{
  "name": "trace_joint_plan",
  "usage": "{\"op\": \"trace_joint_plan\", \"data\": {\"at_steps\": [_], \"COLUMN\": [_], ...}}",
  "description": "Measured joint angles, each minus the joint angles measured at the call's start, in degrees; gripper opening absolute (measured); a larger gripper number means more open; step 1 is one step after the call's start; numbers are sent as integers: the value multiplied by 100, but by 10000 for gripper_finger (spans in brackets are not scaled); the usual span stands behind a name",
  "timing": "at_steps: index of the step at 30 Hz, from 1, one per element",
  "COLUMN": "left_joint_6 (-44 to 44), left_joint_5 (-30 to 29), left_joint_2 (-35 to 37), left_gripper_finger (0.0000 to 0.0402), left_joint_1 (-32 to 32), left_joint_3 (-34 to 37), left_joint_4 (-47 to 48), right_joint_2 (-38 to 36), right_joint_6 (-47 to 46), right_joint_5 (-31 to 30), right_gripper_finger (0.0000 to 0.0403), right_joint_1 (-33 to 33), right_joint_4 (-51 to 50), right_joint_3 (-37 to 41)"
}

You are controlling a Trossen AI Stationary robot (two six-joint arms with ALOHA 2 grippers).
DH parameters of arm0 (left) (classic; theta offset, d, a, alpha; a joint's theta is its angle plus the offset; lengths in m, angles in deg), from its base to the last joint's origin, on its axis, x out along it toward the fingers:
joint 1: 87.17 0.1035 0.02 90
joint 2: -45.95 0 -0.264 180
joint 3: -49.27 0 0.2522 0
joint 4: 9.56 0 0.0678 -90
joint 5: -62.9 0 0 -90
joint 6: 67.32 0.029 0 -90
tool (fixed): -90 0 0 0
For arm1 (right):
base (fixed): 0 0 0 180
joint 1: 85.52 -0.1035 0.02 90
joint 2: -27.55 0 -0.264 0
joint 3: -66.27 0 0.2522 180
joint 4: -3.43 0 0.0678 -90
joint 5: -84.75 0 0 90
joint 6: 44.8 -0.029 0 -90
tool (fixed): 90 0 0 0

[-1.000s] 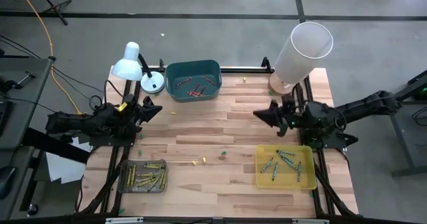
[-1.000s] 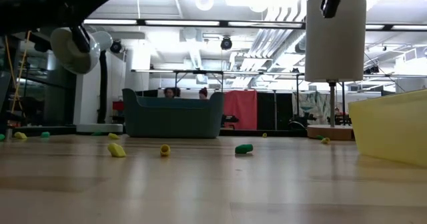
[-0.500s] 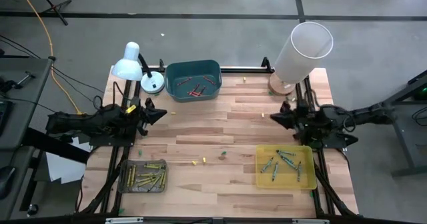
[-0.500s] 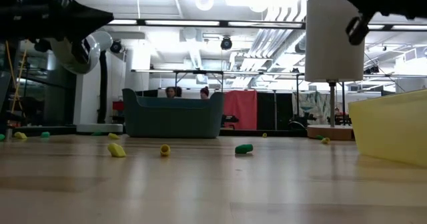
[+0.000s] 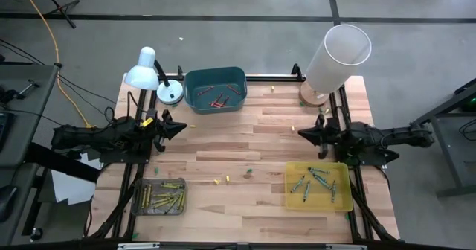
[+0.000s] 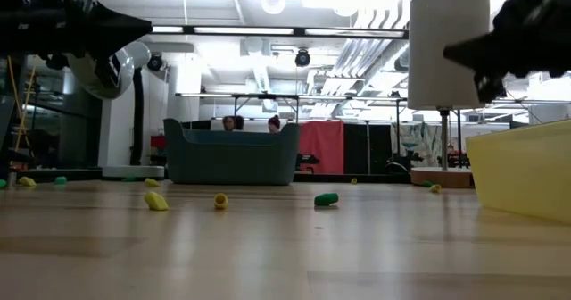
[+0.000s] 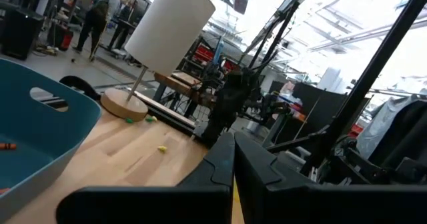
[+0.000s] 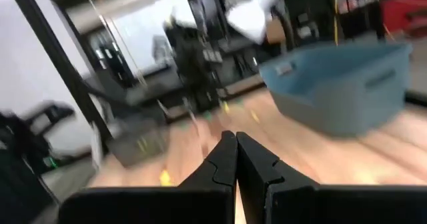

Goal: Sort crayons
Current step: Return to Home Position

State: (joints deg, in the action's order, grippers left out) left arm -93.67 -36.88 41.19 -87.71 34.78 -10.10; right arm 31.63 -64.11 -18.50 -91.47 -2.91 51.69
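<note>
The crayons lie sorted in three trays: red ones (image 5: 218,101) in the teal bin (image 5: 216,77) at the far side, yellow ones (image 5: 165,198) in the grey tray (image 5: 139,198) at the near left, green ones (image 5: 312,181) in the yellow tray (image 5: 343,198) at the near right. My left gripper (image 5: 181,129) hangs shut above the table's left part, pointing right, with nothing in it. My right gripper (image 5: 300,133) hangs shut above the right part, pointing left, also with nothing in it. Both are well above the wood (image 6: 147,20) (image 6: 446,52).
Small yellow (image 5: 217,181) and green (image 5: 248,175) bits lie loose on the boards between the near trays. A white desk lamp (image 5: 145,70) stands at the far left corner. A tall white cylinder on a wooden foot (image 5: 338,53) stands at the far right.
My right gripper has come down from high above the table and drawn back a little toward the right edge, rolling as it went; its arm has folded down level. My left gripper has tipped its point slightly downward. Both stay shut.
</note>
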Motion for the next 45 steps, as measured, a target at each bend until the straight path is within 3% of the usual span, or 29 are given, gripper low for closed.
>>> {"op": "trace_joint_plan", "data": {"at_steps": [3,45], "left_joint_6": [0,-2], "left_joint_5": [0,0], "left_joint_2": [0,0], "left_gripper_finger": [1,1], "left_joint_1": [0,2], "left_joint_3": [-1,-1], "left_joint_4": [-2,-7], "right_joint_2": [9,44], "right_joint_6": [1,-11], "right_joint_5": [-24,63], "right_gripper_finger": [0,0], "right_joint_1": [0,-3], "right_joint_4": [-568,-592], "right_joint_3": [-6,-22]}}
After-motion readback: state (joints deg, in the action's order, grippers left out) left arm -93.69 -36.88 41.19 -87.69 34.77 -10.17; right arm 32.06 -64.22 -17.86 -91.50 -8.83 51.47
